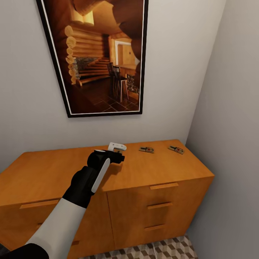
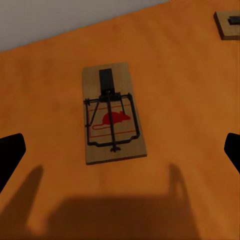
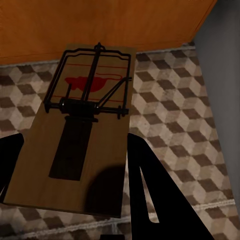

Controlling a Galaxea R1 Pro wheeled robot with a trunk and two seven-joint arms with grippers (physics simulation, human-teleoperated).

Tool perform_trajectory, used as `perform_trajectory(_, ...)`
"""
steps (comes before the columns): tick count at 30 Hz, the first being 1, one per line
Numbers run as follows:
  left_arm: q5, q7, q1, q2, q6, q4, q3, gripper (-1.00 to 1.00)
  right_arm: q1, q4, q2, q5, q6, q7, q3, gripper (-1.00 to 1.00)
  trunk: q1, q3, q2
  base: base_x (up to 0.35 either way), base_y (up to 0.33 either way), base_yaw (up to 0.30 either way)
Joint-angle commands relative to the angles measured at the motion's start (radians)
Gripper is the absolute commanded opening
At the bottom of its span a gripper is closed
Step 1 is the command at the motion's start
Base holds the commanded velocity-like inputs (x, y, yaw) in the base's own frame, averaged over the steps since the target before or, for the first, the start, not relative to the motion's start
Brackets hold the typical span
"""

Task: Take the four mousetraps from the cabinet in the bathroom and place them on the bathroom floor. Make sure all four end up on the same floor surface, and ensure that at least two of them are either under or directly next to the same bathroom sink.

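Note:
Two mousetraps (image 1: 146,149) (image 1: 176,149) lie on the orange-brown cabinet's (image 1: 54,169) flat top near its back right. My left gripper (image 1: 120,151) hovers over the top just left of them, open. In the left wrist view another mousetrap (image 2: 112,115) lies flat on the wood between the spread fingertips (image 2: 11,155), untouched, and one more mousetrap (image 2: 227,22) sits at the picture's corner. My right gripper (image 3: 75,170) is shut on a mousetrap (image 3: 85,135), holding it above the cube-patterned bathroom floor (image 3: 170,115) close to the cabinet's base (image 3: 100,25). The sink is out of view.
A large framed picture (image 1: 100,54) hangs on the wall above the cabinet. A grey side wall (image 1: 233,126) closes in right beside the cabinet's right end. A strip of patterned floor (image 1: 169,250) shows in front of the drawers.

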Motion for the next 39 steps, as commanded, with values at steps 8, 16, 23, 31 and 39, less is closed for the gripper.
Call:
perform_trajectory(8,0.010,0.009,-0.001,0.000,0.003,-0.001,-0.002,1.00,-0.001,0.001,0.000,0.006,-0.003,0.004,-0.008,-1.00,0.000,-0.001,-0.001,0.083,-0.067,0.000)
perform_trajectory(16,0.010,0.009,-0.001,0.001,0.003,-0.001,-0.002,1.00,-0.001,0.001,0.000,0.006,-0.003,0.004,-0.008,-1.00,0.000,-0.001,-0.001,0.094,-0.053,0.000)
perform_trajectory(23,0.010,0.009,-0.001,0.001,0.003,-0.001,-0.002,1.00,-0.001,0.001,0.000,0.006,-0.003,0.004,-0.008,-1.00,0.000,-0.001,-0.001,0.010,-0.005,0.000)
perform_trajectory(31,0.010,0.009,-0.001,0.001,0.003,-0.001,-0.002,1.00,-0.001,0.001,0.000,0.006,-0.003,0.004,-0.007,-1.00,0.000,-0.001,-0.001,0.001,0.013,0.000)
perform_trajectory(39,0.009,0.009,-0.001,0.003,0.003,-0.001,-0.002,1.00,-0.001,0.001,0.005,0.006,-0.003,0.004,-0.007,-1.00,0.000,-0.001,-0.001,0.000,0.015,0.000)
